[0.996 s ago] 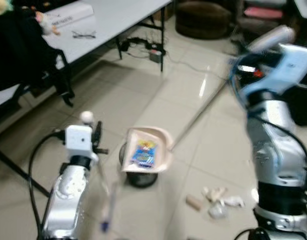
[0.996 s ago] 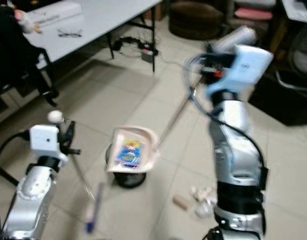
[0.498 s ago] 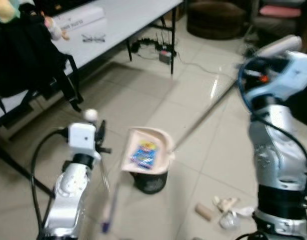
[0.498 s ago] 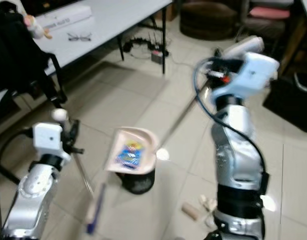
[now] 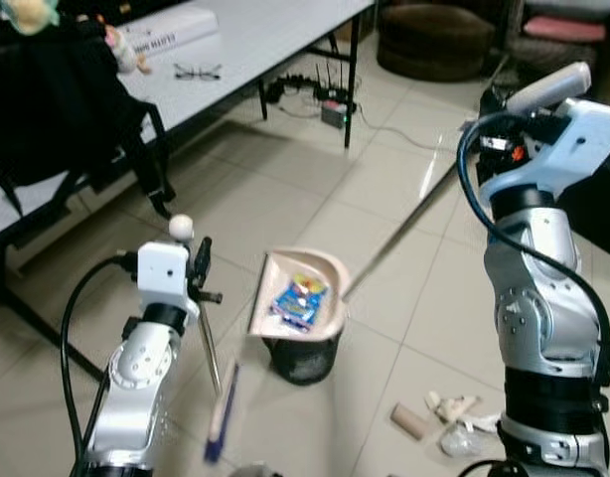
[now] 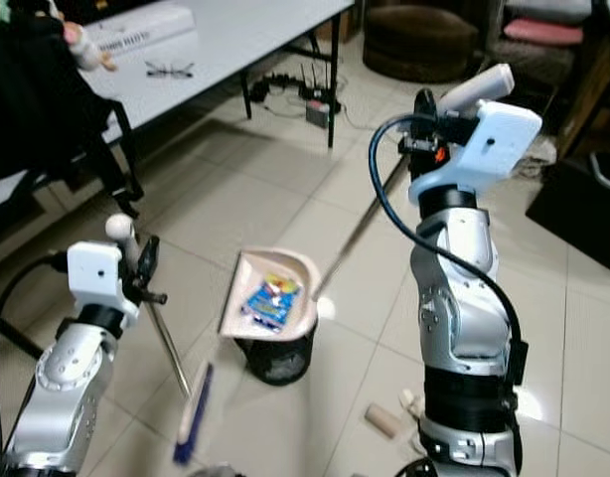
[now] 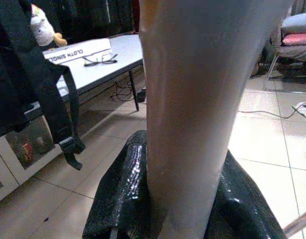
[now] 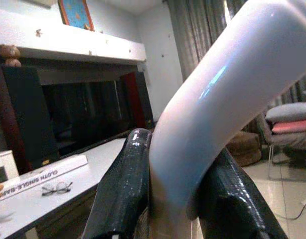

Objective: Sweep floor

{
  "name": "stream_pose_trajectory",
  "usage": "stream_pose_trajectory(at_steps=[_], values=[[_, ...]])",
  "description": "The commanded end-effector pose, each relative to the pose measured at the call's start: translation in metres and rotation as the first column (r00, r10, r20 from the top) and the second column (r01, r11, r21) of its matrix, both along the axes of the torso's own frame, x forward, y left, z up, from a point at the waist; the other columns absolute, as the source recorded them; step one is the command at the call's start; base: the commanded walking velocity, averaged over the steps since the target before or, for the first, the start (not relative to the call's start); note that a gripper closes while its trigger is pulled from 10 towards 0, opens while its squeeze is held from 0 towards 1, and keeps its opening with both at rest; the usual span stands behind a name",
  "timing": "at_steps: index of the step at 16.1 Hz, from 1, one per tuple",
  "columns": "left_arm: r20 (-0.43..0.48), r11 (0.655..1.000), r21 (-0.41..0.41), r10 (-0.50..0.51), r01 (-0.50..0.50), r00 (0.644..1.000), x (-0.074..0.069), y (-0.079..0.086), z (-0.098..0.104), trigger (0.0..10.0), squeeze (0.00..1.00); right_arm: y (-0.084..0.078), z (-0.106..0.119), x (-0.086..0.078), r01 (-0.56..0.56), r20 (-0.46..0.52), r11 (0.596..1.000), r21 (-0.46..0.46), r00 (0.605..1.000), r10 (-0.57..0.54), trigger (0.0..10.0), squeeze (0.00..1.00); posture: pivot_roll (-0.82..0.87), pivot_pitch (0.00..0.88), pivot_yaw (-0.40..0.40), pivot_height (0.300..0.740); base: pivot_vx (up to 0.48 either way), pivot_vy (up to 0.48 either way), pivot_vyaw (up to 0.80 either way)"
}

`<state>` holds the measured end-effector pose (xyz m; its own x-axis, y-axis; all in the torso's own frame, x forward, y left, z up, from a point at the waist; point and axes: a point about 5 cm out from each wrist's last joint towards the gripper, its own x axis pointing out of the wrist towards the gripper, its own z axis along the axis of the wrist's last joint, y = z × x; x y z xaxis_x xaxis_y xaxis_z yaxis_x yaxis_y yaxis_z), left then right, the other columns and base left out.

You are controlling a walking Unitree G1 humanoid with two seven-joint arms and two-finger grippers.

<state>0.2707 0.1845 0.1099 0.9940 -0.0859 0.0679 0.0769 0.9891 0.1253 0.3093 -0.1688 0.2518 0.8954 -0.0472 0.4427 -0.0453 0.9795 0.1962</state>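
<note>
A white surface at far left carries glasses and a box. Nearer, the left pincer pinches the broom handle, its blue bristle head low over the tiled floor. At centre the dustpan, holding a blue wrapper, sits over a black bin. Its long handle rises to the right pincer, clamped around it. Scraps lie on the floor at right.

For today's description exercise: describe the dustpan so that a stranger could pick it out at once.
On the pale tiled floor stands a small black bin. Above it hangs the beige plastic dustpan on a long thin handle, tilted. Unlike the scraps on the floor, it carries a blue wrapper.
</note>
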Motion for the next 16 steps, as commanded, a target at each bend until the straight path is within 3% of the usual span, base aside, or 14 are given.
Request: stream_pose_trajectory(at_steps=[1,4,5,7,8,10,12,16], values=[[0.007,1.0,0.01,-0.007,0.007,1.0,0.0,0.0,0.002,10.0,0.0,0.001,0.011,-0.003,0.005,0.08,1.0,-0.01,0.997,-0.005,10.0,0.0,-0.01,0.031,0.058,0.74,0.0,0.0,0.0],[0.005,1.0,0.008,-0.008,0.008,1.0,0.0,0.0,0.0,10.0,0.0,0.015,0.011,-0.002,-0.032,0.124,0.99,-0.138,0.991,0.049,10.0,0.0,-0.01,0.03,0.057,0.74,0.0,0.0,0.0],[0.005,1.0,0.008,-0.008,0.008,1.0,0.0,0.0,0.0,10.0,0.0,0.015,0.011,-0.002,-0.032,0.124,0.99,-0.138,0.991,0.049,10.0,0.0,-0.01,0.03,0.057,0.74,0.0,0.0,0.0],[0.004,1.0,0.01,-0.008,0.008,1.0,-0.001,-0.001,0.0,10.0,0.0,0.031,0.01,-0.004,-0.068,0.16,0.964,-0.256,0.981,0.112,10.0,0.0,0.0,0.031,0.052,0.74,0.0,0.0,0.0],[0.004,1.0,0.01,-0.007,0.007,1.0,-0.001,-0.001,0.0,10.0,0.0,0.034,0.01,-0.004,-0.076,0.168,0.959,-0.272,0.978,0.125,10.0,0.0,0.0,0.031,0.052,0.74,0.0,0.0,0.0],[0.005,1.0,0.011,-0.005,0.005,1.0,-0.001,0.0,0.001,10.0,0.0,0.055,0.007,-0.006,-0.121,0.205,0.912,-0.393,0.955,0.215,10.0,0.0,0.0,0.035,0.055,0.74,0.0,0.0,0.0],[0.005,1.0,0.012,-0.007,0.007,1.0,-0.001,-0.001,0.001,10.0,0.0,0.062,0.004,-0.007,-0.135,0.213,0.887,-0.441,0.945,0.25,10.0,0.0,0.0,0.036,0.055,0.74,0.0,0.0,0.0],[0.004,1.0,0.017,-0.012,0.012,1.0,-0.001,0.0,0.001,10.0,0.0,0.094,-0.013,-0.019,-0.184,0.242,0.819,-0.543,0.9,0.363,10.0,0.0,0.0,0.046,0.06,0.74,0.0,0.0,0.0]])
